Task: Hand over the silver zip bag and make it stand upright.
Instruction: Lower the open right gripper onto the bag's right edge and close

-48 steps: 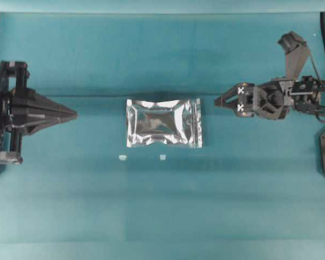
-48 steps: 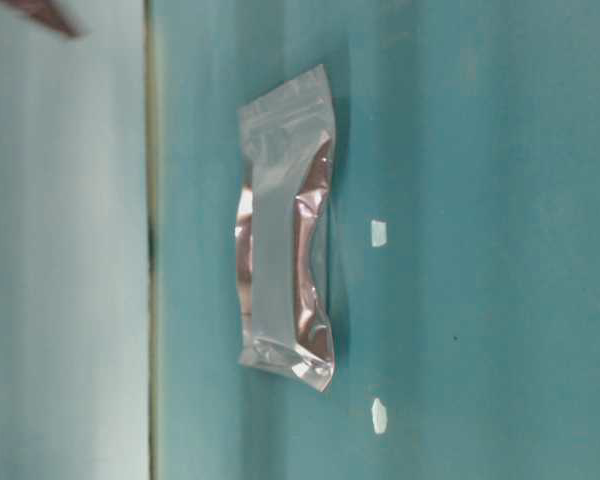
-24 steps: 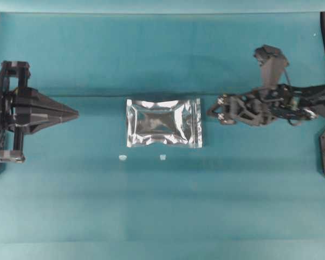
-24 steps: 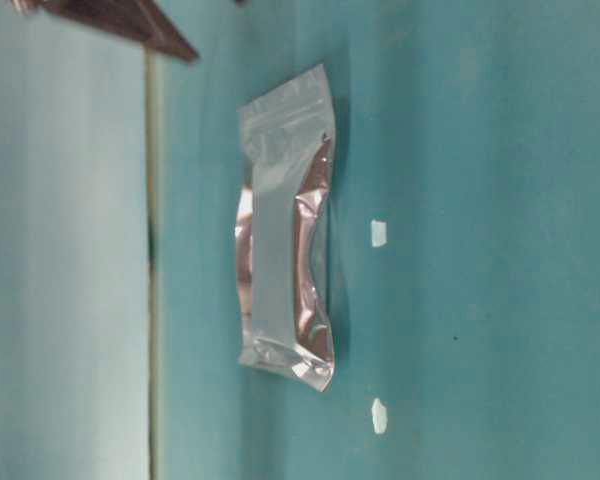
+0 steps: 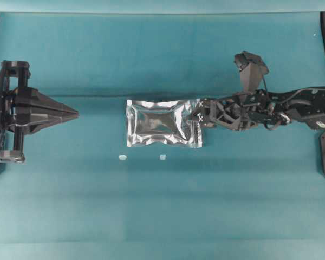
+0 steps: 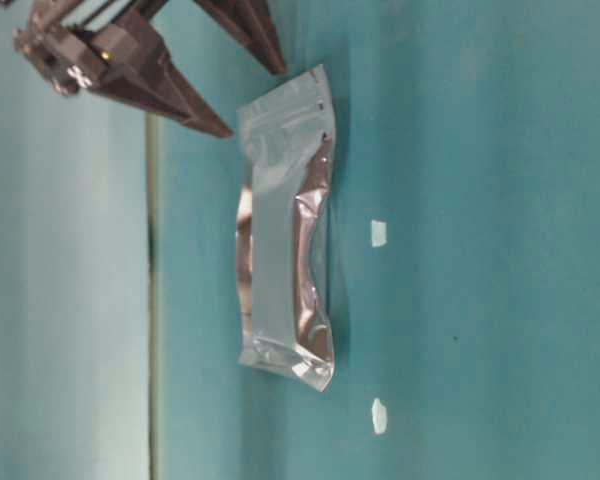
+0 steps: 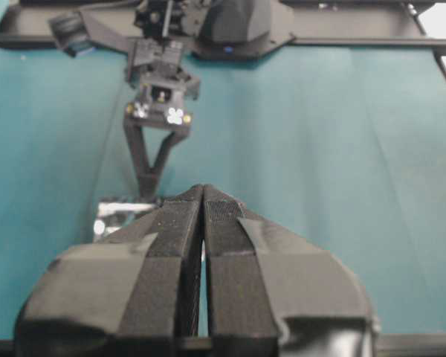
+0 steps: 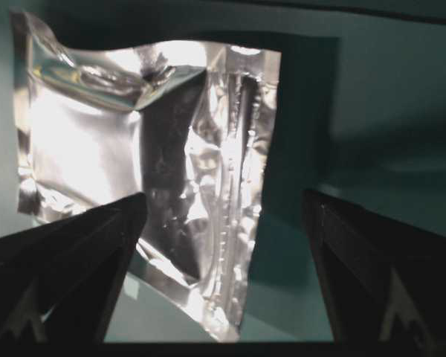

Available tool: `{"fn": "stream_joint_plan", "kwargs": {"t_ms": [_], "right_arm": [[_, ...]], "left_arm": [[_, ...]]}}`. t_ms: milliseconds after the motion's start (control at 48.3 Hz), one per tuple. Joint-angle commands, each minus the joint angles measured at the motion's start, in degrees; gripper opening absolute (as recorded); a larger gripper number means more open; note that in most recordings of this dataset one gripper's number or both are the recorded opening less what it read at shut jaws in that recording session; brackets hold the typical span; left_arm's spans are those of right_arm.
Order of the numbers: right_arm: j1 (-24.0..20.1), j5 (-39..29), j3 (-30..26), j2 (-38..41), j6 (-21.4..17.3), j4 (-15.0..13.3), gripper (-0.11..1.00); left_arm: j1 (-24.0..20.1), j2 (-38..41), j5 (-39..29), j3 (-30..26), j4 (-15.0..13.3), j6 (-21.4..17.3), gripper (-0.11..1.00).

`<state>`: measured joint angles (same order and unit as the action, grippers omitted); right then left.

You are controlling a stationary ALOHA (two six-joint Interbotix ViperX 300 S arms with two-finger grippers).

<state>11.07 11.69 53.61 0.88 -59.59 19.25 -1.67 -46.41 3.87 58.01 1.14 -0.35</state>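
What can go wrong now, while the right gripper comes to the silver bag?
1. The silver zip bag lies flat on the cloth, so the open right gripper may push its zip edge along instead of getting a finger under it.
2. The foil looks smooth and crinkled, so a grip on the thin border may slip.
3. The left gripper is shut and far off, so the handover cannot start yet.

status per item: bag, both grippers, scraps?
silver zip bag: lying flat on the table, not gripped, zip end toward the right gripper.
right gripper: open, fingers at the bag's zip end.
left gripper: shut, empty, apart from the bag.
two white scraps: loose on the cloth beside the bag.
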Motion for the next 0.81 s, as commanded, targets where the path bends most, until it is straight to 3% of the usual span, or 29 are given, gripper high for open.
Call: {"fn": "stream_joint_plan", "kwargs": {"t_ms": [0,373,786], "right_arm": [[-0.6,3.0,1.5,-0.9,-2.7,0.1,0.92],[-2.7,12.3,3.3,2.4,-10.8,-2.4,0.91],[-2.5,13.2,-1.4,7.4,-11.3,-3.8,0.91]], "left_arm": [[-0.1,-0.1,0.2,-1.1,0.2,0.1,0.00],[-0.4,-0.1,0.2,-1.1,0.2,0.1,0.00],[-0.4,-0.4,0.2,-1.1,0.2,0.4,0.00]]}}
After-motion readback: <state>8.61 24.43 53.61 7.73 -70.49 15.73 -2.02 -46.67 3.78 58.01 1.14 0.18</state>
